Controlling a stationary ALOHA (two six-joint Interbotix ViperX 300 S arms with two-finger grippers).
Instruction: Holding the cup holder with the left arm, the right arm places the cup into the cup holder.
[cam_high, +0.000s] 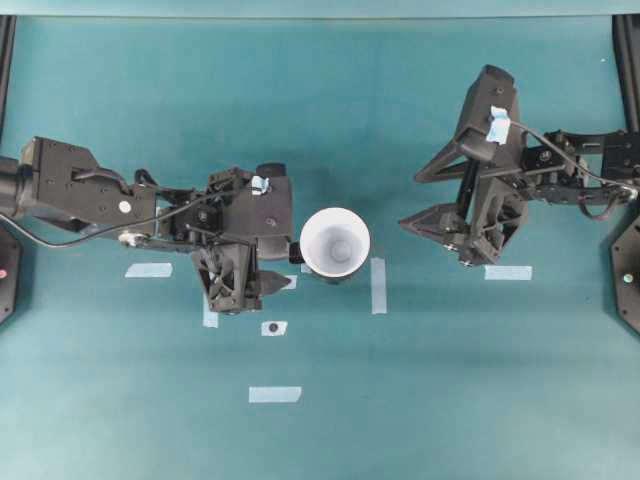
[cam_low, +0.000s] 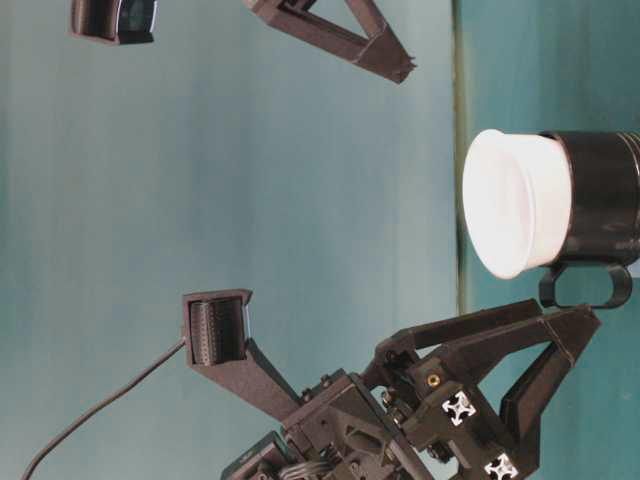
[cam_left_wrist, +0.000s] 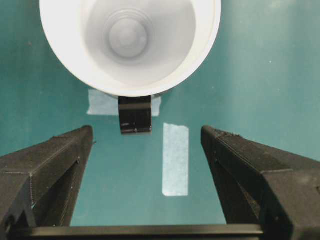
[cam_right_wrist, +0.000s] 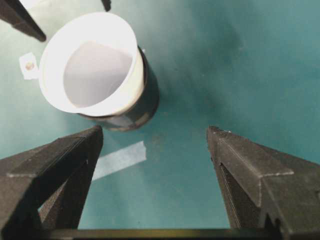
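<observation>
The white cup (cam_high: 335, 243) sits upright inside the glossy black cup holder (cam_right_wrist: 142, 102) at the table's middle. Its rim stands clear above the holder (cam_low: 600, 200). The holder's side tab (cam_left_wrist: 135, 115) points toward my left gripper (cam_left_wrist: 147, 130). That gripper is open, a little short of the tab, and touches nothing. In the overhead view it (cam_high: 282, 232) hangs just left of the cup. My right gripper (cam_right_wrist: 155, 131) is open too, with bare table between its fingers. It (cam_high: 410, 200) hovers apart to the right of the cup (cam_right_wrist: 90, 65).
Pale tape strips lie on the teal table: one right of the holder (cam_high: 378, 285), one under each arm (cam_high: 148, 270) (cam_high: 508, 272), one nearer the front (cam_high: 275, 394). A small tag with a black dot (cam_high: 273, 328) lies below the left gripper. Dark frame posts stand at both side edges.
</observation>
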